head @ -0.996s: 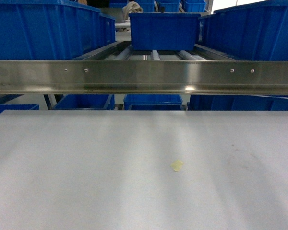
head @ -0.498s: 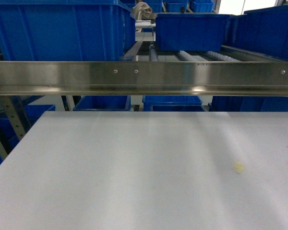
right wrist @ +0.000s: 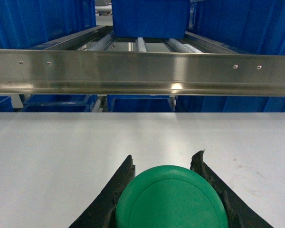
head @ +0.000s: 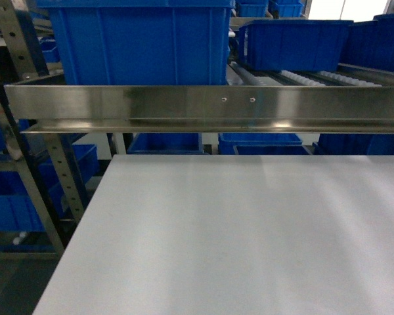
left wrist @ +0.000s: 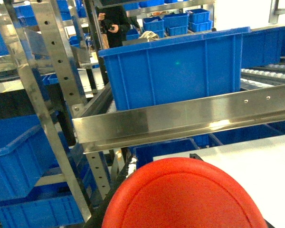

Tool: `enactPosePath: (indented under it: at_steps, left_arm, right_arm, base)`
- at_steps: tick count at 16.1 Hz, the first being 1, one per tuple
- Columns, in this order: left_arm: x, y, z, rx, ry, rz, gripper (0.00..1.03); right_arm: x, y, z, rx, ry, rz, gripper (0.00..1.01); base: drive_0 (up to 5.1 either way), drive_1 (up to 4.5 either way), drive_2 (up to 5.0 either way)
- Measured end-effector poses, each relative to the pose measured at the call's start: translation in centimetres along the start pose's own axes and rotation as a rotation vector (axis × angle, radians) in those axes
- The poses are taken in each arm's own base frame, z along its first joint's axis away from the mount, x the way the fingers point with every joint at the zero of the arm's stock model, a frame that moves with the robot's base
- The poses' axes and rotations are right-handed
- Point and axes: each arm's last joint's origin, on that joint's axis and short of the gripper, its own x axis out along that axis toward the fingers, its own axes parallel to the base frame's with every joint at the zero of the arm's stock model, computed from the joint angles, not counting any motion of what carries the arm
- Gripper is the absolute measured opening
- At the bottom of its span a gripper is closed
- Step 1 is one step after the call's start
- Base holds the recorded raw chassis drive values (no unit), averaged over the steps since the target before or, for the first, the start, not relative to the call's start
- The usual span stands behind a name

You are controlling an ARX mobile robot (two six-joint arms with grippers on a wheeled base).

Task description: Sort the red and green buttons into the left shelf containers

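Filling the lower part of the left wrist view, the red button (left wrist: 185, 194) shows as a wide, smooth mushroom cap with a shallow raised ring just inside its edge; its body is hidden beneath the cap. The left end effector (left wrist: 133, 190) is visible only as dark slivers at the cap's left rim and top, so it appears closed on the red button, held above the near left corner of the white bench (left wrist: 256, 152). Behind it runs a stainless steel rail (left wrist: 180, 118), and on the shelf above the rail stands a left shelf container (left wrist: 175, 71), bright blue with vertical ribs and a thick rim. Perforated metal uprights (left wrist: 52, 61) frame the shelving at left, with further blue bins (left wrist: 19, 156) on lower levels.

The head view shows the same large blue container (head: 138, 39) above the rail (head: 203, 105) at left, the pale bench (head: 236, 236) below, and neither arm.

The right wrist view shows the green button (right wrist: 171, 197): a flat, round, glossy green cap with a faint concentric ring, body unseen. The right end effector (right wrist: 168, 185) is clamped on it, its two black, rough-edged fingers (right wrist: 118, 180) pressing the cap's sides. It is held over the bench (right wrist: 61, 152), facing the rail (right wrist: 142, 71) and a roller shelf with a blue bin (right wrist: 149, 16).
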Motion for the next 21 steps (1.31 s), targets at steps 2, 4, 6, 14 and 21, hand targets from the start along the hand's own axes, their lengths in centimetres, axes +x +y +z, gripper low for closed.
enactPosePath:
  at_steps: [2, 4, 6, 14, 21]
  left_arm:
    - [0.0, 0.0, 0.0, 0.0, 0.0, 0.0, 0.25]
    - [0.0, 0.0, 0.0, 0.0, 0.0, 0.0, 0.25]
    - [0.0, 0.0, 0.01, 0.0, -0.001, 0.0, 0.25]
    - [0.01, 0.0, -0.01, 0.0, 0.0, 0.0, 0.25]
    - [0.0, 0.0, -0.01, 0.0, 0.002, 0.0, 0.25]
  right_arm:
    - [0.0, 0.0, 0.04, -0.001, -0.005, 0.0, 0.31]
    - [-0.02, 0.0, 0.03, -0.001, -0.004, 0.0, 0.31]
    - [-0.02, 0.0, -0.02, 0.0, 0.0, 0.0, 0.31]
    - [-0.03, 0.0, 0.0, 0.0, -0.002, 0.0, 0.31]
    - [-0.03, 0.01, -0.03, 0.0, 0.001, 0.0, 0.31]
  base:
    - [-5.0, 2.43, 2.4]
    - [-5.0, 2.43, 2.4]
    - [-5.0, 2.43, 2.4]
    - [-5.0, 2.43, 2.4]
    - [-5.0, 2.43, 2.4]
